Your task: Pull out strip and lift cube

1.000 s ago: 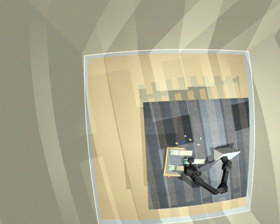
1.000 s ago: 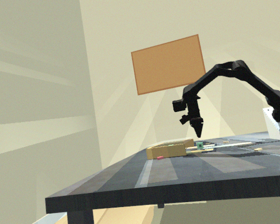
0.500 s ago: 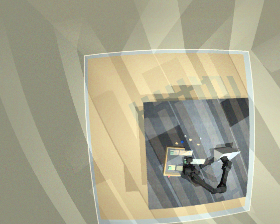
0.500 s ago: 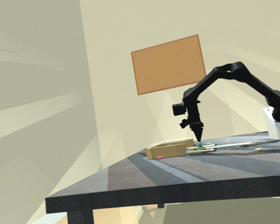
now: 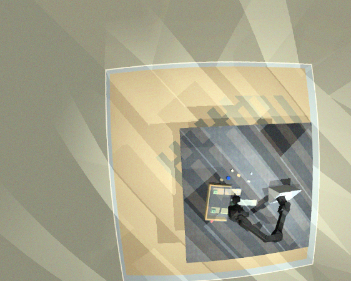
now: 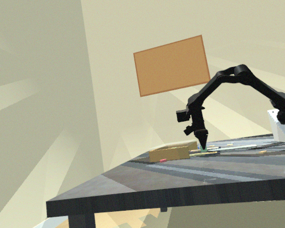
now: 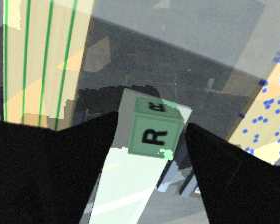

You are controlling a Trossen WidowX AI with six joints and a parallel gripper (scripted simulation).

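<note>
Currently: labelled cube (image 7: 155, 133), green, marked R, on pale strip (image 7: 126, 190) on the counter (image 6: 193, 172). Our gripper (image 7: 151, 150) straddles it, jaws half-closed, not yet clamped. Step: picking up. Next we finish closing, then lift

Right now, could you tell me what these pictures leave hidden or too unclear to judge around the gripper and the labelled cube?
- Wrist: the gripper fingertips are in view, but contact with the green R cube is unclear.
- Top: the arm covers that cube; the cubes inside the tray are too small to read.
- Exterior: the cube is mostly behind the fingers; the pale strip is seen edge-on.
</note>
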